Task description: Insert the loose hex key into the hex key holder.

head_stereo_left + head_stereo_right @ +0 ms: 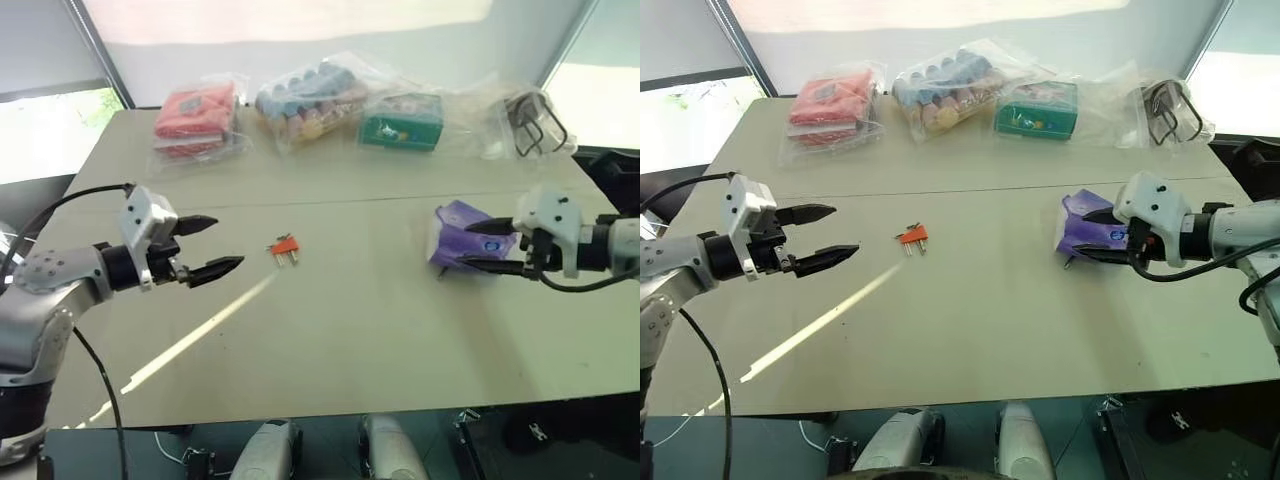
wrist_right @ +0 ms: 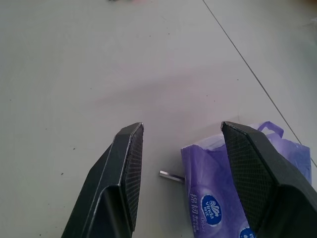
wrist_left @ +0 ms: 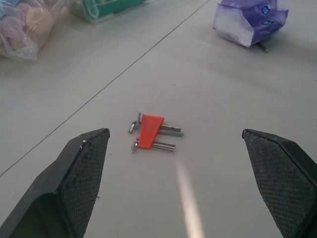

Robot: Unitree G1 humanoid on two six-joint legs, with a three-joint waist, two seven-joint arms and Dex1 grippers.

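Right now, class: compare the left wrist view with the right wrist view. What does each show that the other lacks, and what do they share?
Left wrist view: the small red-orange plastic hex key holder lying on the table, open left gripper before it. Right wrist view: the open right gripper, and a thin metal rod end poking from under the packet, possibly the loose hex key. Both: the purple plastic tissue packet and the pale table.

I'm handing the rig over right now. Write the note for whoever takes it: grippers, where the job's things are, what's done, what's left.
Left gripper: open, holding nothing, hovering beside the hex key holder, which lies mid-table.
Right gripper: open, holding nothing, over the purple tissue pack.
Loose hex key: only a metal tip shows, sticking out from under the tissue pack's edge.
Done: nothing yet; neither thing picked up.
Left: free the key, grasp it, hold the holder, insert the key.
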